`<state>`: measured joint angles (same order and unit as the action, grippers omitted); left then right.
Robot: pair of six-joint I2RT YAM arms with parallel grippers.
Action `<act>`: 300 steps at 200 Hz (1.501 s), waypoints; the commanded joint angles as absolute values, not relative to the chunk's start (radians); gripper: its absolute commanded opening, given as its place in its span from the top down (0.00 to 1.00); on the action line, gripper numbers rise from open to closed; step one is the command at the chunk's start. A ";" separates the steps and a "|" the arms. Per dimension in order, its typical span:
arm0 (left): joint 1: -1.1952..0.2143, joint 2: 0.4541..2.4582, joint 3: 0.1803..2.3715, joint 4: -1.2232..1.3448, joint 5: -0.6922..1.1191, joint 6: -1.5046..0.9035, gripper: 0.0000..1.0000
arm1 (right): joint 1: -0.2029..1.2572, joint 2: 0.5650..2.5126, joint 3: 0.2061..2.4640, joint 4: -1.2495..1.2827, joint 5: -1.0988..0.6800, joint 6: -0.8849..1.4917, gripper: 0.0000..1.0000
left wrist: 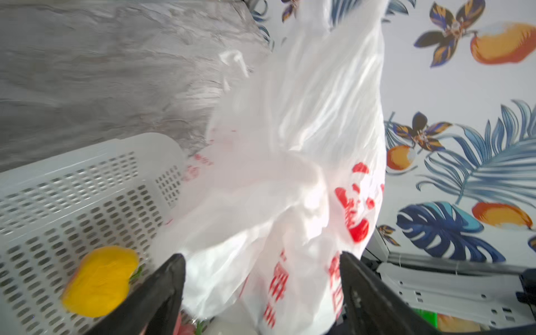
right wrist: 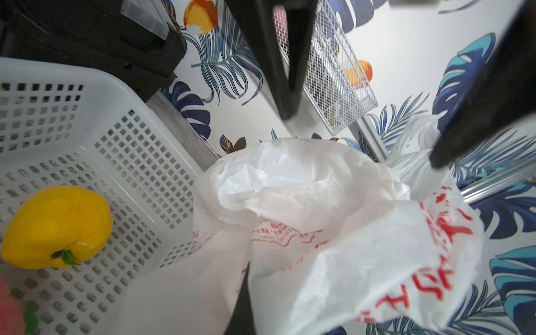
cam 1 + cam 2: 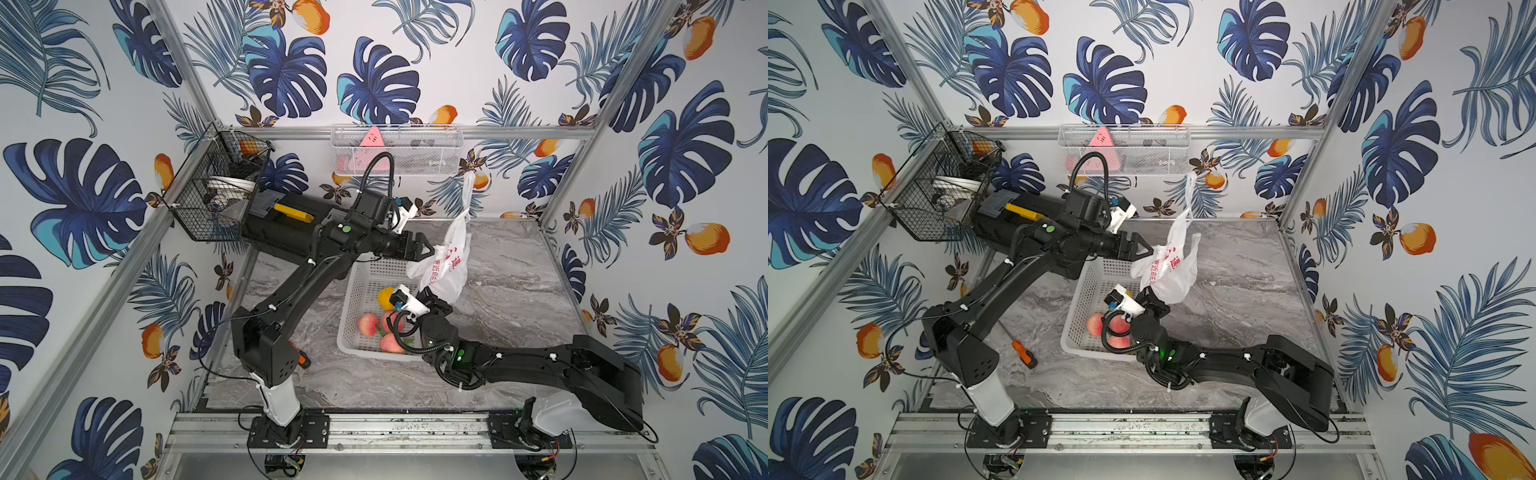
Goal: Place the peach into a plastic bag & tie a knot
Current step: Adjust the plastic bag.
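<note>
The plastic bag (image 3: 446, 266) (image 3: 1173, 266), white with red lettering, is held up by the right gripper, above the far corner of the white basket (image 3: 365, 278). My left gripper (image 3: 428, 251) (image 1: 262, 261) is open, with its fingers (image 1: 171, 278) spread on either side of the bag's film. The right gripper (image 3: 432, 296) is shut on the bag's lower edge; folds of the bag (image 2: 319, 232) cover its fingers (image 2: 243, 307). Three peaches (image 3: 369, 324) lie in the basket. Whether a peach is in the bag cannot be seen. No knot is in view.
A yellow fruit (image 3: 385, 297) (image 2: 55, 226) shares the basket with the peaches. A black toolbox (image 3: 286, 220) and a black wire basket (image 3: 212, 195) stand at the back left. A white mesh rack (image 3: 397, 151) hangs on the back wall. An orange-handled screwdriver (image 3: 1023, 353) lies on the marble top.
</note>
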<state>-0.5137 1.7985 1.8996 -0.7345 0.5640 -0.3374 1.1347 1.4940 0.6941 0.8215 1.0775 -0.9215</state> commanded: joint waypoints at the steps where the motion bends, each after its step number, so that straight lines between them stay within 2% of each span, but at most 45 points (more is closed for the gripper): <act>1: -0.543 1.839 1.948 -0.780 0.655 -0.277 0.11 | 1.148 1.494 0.698 0.929 1.063 -1.015 1.00; 32: -0.554 1.874 2.025 -0.818 0.660 -0.251 0.09 | 1.149 1.463 0.716 0.724 1.048 -0.887 1.00; 53: -0.555 1.909 2.121 -0.881 0.573 -0.216 0.05 | 1.149 1.466 0.716 0.712 1.046 -0.882 1.00; 91: -0.641 2.032 2.286 -1.017 0.421 -0.117 0.05 | 1.150 1.472 0.734 0.636 1.026 -0.831 1.00; 125: -0.664 2.093 2.365 -1.022 0.325 -0.106 0.05 | 1.149 1.474 0.751 0.550 1.007 -0.776 1.00; 141: -0.678 2.118 2.383 -1.012 0.272 -0.095 0.11 | 1.150 1.477 0.754 0.534 1.007 -0.766 1.00; 160: -0.686 2.139 2.374 -0.996 0.289 -0.076 0.21 | 1.149 1.470 0.759 0.489 1.002 -0.727 1.00; 170: -0.687 2.147 2.378 -0.997 0.298 -0.064 0.31 | 1.147 1.465 0.761 0.473 1.002 -0.713 1.00; 185: -0.686 2.136 2.363 -0.979 0.288 -0.044 0.52 | 1.146 1.453 0.765 0.433 1.003 -0.680 1.00; 204: -0.677 2.095 2.329 -0.909 0.270 -0.038 0.71 | 1.138 1.420 0.783 0.300 0.977 -0.558 0.89; 241: -0.569 1.962 2.127 -0.550 0.416 -0.186 1.00 | 1.089 1.298 0.862 -0.090 0.787 -0.173 0.49; 267: -0.502 1.886 1.933 -0.207 0.470 -0.308 1.00 | 1.050 1.221 0.896 -0.229 0.639 0.005 0.29; 284: -0.490 1.852 1.818 -0.005 0.490 -0.325 1.00 | 0.989 1.166 0.937 -0.319 0.500 0.147 0.25; 300: -0.489 1.827 1.739 0.121 0.483 -0.319 1.00 | 0.865 1.105 0.972 -0.373 0.317 0.301 0.23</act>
<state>-0.4931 1.8660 1.8256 -0.2443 0.4393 -0.2684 0.9752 1.1713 0.9268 -0.2176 0.5941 -0.0082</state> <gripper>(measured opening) 0.061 0.768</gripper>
